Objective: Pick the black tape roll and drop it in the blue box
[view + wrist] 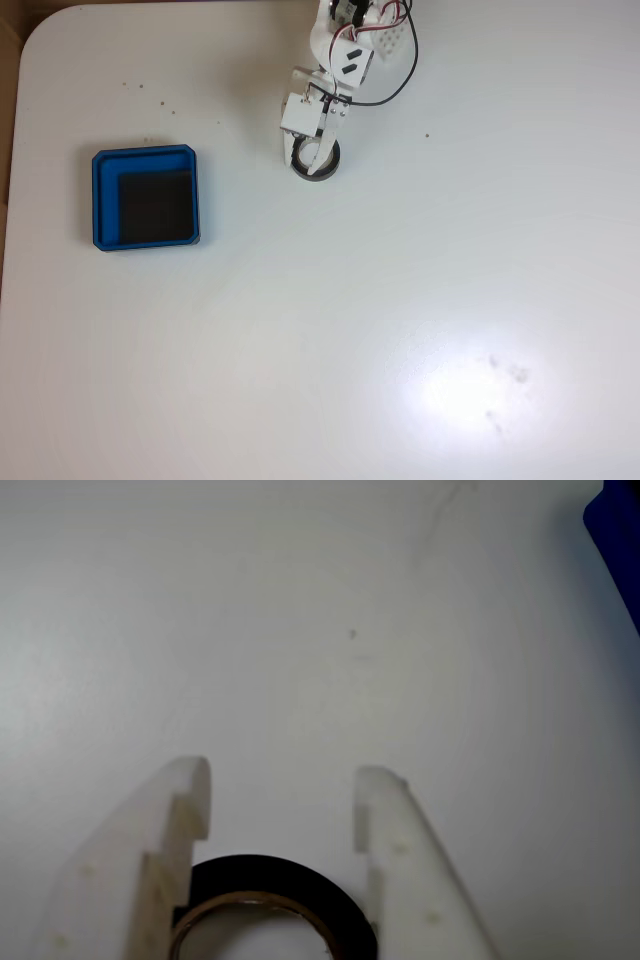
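Observation:
The black tape roll (318, 176) lies flat on the white table, right of the blue box (145, 153) with a stretch of bare table between them. My gripper (305, 165) reaches down from the top of the fixed view and stands over the roll. In the wrist view the roll (290, 875) sits between my two white fingers, and they stand above it. The gripper (280, 780) is open over the roll. A corner of the blue box (615, 540) shows at the upper right of the wrist view.
The white table (400, 300) has a rounded corner at the top left, with brown floor beyond its left edge. A few small dark specks (160, 100) lie above the box. The arm's white body and cables (360, 40) occupy the top centre.

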`<action>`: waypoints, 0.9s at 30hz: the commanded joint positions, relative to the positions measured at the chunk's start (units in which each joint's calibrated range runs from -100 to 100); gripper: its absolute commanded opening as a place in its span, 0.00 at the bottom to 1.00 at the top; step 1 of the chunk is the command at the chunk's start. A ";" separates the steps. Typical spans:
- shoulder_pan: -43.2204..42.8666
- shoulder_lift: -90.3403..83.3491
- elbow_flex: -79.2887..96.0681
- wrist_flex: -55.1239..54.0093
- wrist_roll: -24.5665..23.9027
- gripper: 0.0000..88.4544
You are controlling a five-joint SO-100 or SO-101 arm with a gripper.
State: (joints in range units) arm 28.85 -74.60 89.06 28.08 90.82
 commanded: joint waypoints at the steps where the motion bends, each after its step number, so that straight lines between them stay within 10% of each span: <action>1: -0.56 5.62 -10.26 0.96 0.25 0.08; 13: -0.76 20.67 -33.08 42.38 0.33 0.09; 27: -12.38 37.06 -37.49 43.21 0.16 0.19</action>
State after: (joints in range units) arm 16.87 -37.76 55.43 71.26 90.82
